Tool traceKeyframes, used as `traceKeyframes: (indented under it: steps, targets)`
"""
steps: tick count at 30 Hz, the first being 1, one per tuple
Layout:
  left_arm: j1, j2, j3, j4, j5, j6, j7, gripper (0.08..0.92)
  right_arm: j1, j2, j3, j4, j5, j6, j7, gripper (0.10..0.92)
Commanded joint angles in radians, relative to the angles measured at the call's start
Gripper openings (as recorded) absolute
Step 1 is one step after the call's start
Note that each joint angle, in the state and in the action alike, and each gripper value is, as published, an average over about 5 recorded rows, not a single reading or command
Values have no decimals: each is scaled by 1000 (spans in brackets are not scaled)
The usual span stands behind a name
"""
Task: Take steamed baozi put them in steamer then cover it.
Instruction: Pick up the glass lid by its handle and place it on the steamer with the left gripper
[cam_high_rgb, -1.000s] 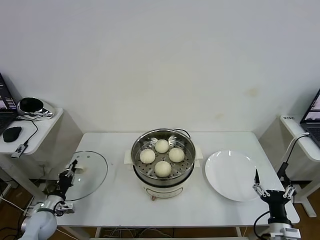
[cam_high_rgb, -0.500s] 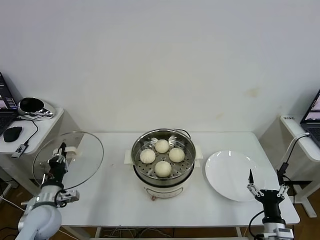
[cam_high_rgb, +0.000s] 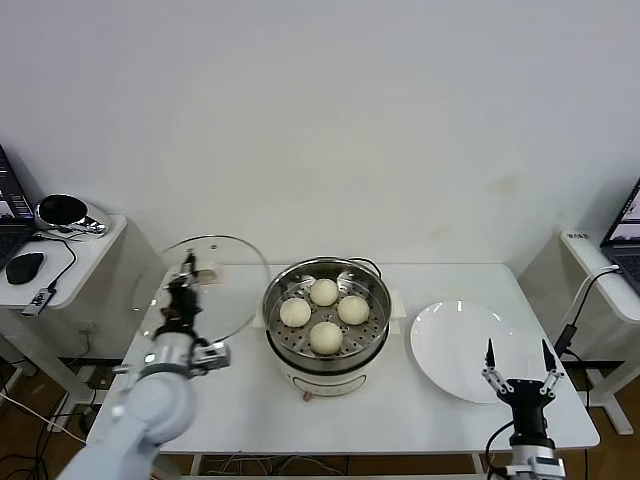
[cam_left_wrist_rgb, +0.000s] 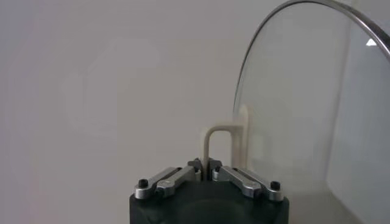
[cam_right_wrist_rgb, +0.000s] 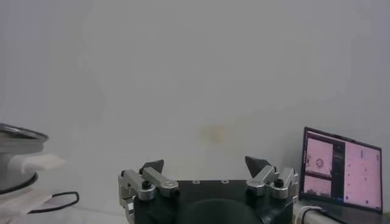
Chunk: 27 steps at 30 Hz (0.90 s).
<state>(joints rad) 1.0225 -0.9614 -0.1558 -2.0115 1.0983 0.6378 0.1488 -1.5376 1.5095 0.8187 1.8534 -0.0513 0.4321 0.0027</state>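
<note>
Since the earlier frame, the glass lid (cam_high_rgb: 203, 290) is carried from lower left toward the steamer (cam_high_rgb: 326, 325), its bar handle (cam_left_wrist_rgb: 222, 145) pinched tight by the left gripper (cam_high_rgb: 180, 300); rigid, fragile glass is best held there. The right gripper (cam_high_rgb: 518, 362) is parked lower right, jaws wide, empty.

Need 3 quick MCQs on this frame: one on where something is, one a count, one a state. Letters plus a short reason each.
1. Where is the glass lid?
A. flat on the table
B. held up to the left of the steamer
C. on the plate

2. How many buns sit in the steamer?
A. two
B. three
C. four

3. What state is the right gripper in?
A. open and empty
B. shut on a bun
C. shut on the lid

Answers:
1 B: the left gripper holds the lid by its handle, tilted up beside the pot.
2 C: four buns show on the tray.
3 A: its fingers stand apart near the white plate with nothing between them.
</note>
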Motion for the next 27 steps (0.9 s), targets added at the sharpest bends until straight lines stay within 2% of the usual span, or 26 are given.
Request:
traceKeyframes:
  steps: [1, 6, 10, 18, 27]
  targets:
    - [-238, -254, 321, 31, 329, 131, 269, 131, 7, 21, -21, -7, -69, 15, 14, 823]
    - [-234, -364, 352, 93, 391, 129, 293, 131, 10, 23, -32, -12, -74, 17, 15, 823]
    - [-228, -417, 366, 134, 405, 125, 279, 131, 10, 21, -34, -18, -73, 22, 15, 823]
    - [-201, -458, 387, 168, 419, 116, 251, 131, 8, 16, -33, -22, -64, 25, 16, 823]
    - [-176, -464, 382, 210, 430, 97, 223, 131, 2, 13, -35, -24, -60, 31, 15, 823]
